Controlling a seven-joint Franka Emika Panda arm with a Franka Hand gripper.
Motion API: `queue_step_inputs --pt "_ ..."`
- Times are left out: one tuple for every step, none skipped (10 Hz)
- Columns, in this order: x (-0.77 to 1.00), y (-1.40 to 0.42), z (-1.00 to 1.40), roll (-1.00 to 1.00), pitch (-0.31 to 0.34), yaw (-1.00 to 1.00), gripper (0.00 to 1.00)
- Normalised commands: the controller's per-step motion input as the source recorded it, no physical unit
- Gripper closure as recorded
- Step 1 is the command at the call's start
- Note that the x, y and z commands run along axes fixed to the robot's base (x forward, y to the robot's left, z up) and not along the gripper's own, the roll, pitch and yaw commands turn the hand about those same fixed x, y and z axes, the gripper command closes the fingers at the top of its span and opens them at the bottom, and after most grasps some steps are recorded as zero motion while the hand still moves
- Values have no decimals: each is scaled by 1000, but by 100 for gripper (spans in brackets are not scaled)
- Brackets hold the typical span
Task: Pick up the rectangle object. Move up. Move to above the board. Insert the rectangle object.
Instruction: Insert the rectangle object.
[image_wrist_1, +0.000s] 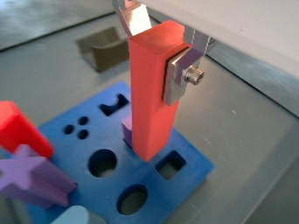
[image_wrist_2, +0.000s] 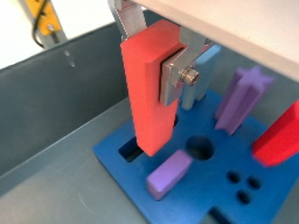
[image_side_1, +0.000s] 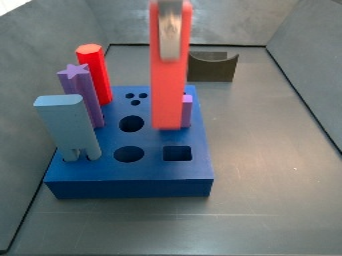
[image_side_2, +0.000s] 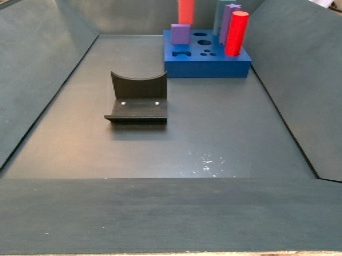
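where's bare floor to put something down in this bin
Most free floor lies between the dark brown U-shaped block and the near wall, and along both side walls. It is crowded at the far end: the board carries pegs, and the gripper, jaws shut on the rectangle object, hangs over it.

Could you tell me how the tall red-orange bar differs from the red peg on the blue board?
The red-orange bar has flat square sides; the red peg looks many-sided. The gripper holds the bar over the blue board; the peg stands seated in it. Both are upright.
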Motion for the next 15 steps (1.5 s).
queue_step_inputs --pt "380 -377 -506 54 0 -523 100" --pt "417 -340 -303 16 0 -471 100" --pt "0 -117 -66 0 0 -6 100" --pt "0 0 -80 0 0 14 100" --pt "0 -23 -146 23 0 46 100" --pt "-9 -77 -237 60 0 74 100" --pt "0 -146 -251 29 0 57 100" --pt "0 -177 -206 0 -17 31 100" --pt "0 -180 -200 0 -21 26 100" --pt "0 -134 -180 0 -13 40 100" --pt "0 -60 -266 23 -19 177 100" --pt "0 -14 -274 83 -7 297 100" --pt "0 0 -274 114 0 340 100" --pt "0 0 -237 126 0 297 100" --pt "20 -46 -189 96 0 23 100"
